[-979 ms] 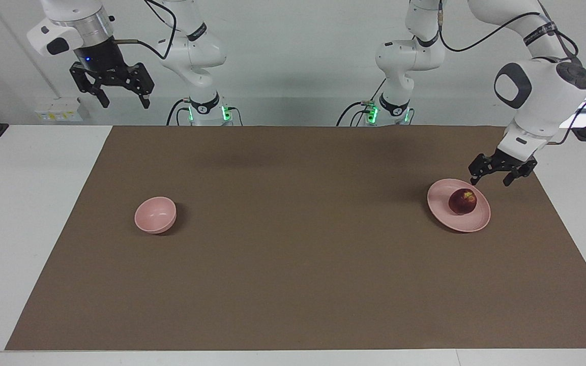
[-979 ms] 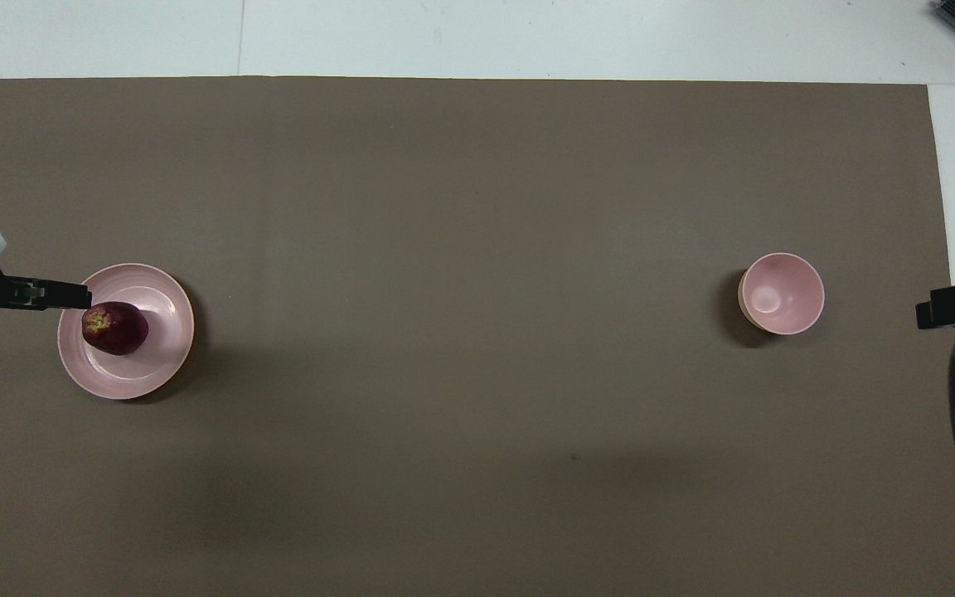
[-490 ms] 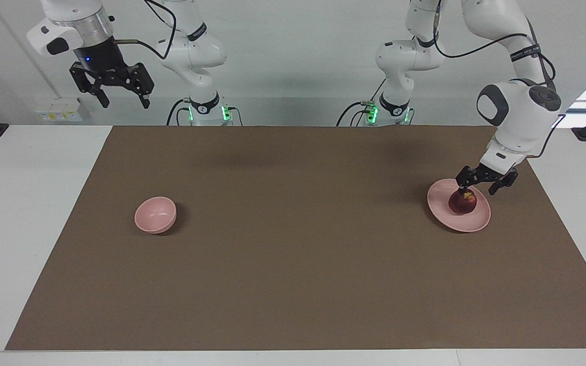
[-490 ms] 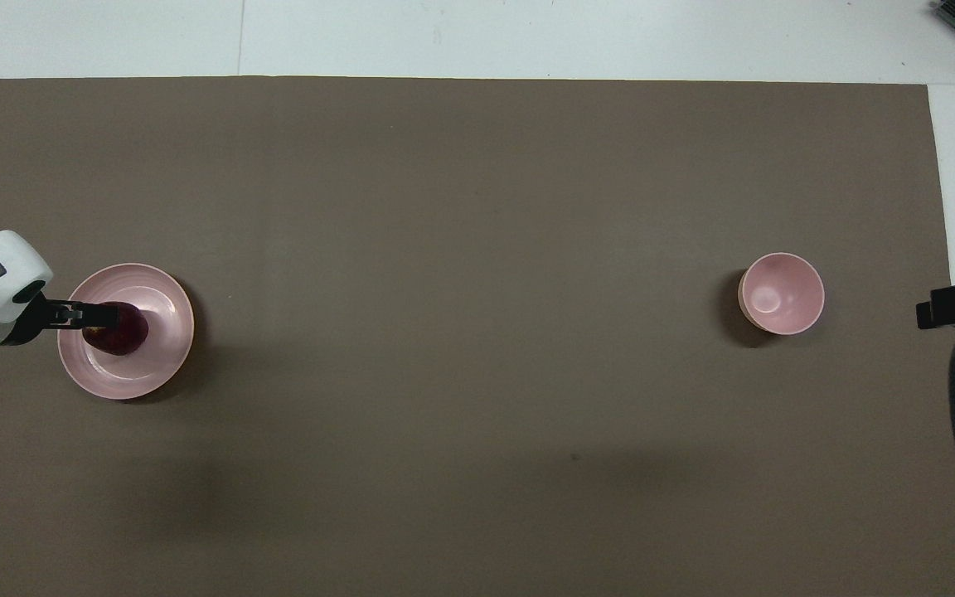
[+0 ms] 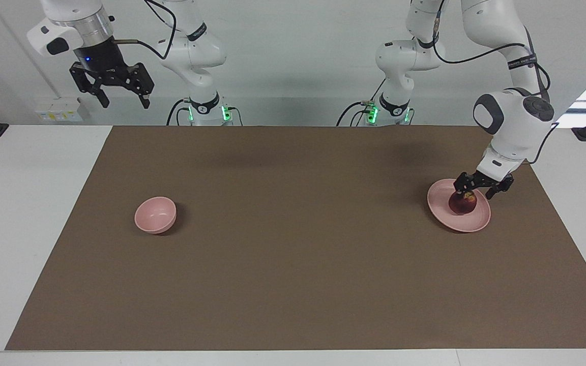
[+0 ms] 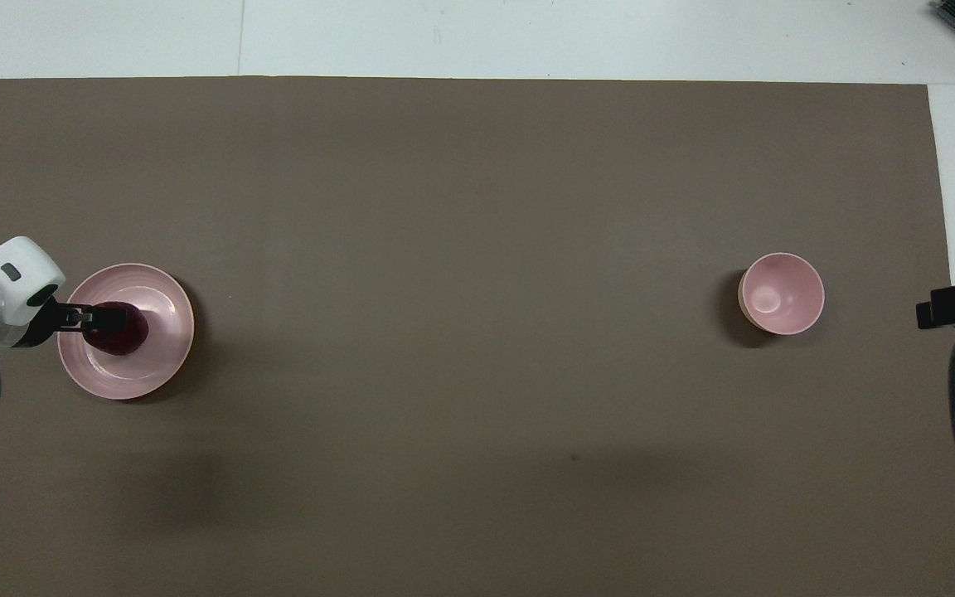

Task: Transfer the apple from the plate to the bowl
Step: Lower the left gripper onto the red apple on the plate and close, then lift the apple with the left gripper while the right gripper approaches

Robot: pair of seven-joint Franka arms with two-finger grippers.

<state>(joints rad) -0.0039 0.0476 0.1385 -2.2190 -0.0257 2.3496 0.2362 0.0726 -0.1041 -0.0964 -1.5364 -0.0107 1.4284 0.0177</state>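
Apple round, no long axis, on plate, left pincer wide around it, right pincer wide, raised

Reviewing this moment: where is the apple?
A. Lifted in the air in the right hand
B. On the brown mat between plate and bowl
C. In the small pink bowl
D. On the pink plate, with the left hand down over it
D: the apple sits on the plate, with the open left hand lowered around its top; the bowl is empty and the right hand waits raised.
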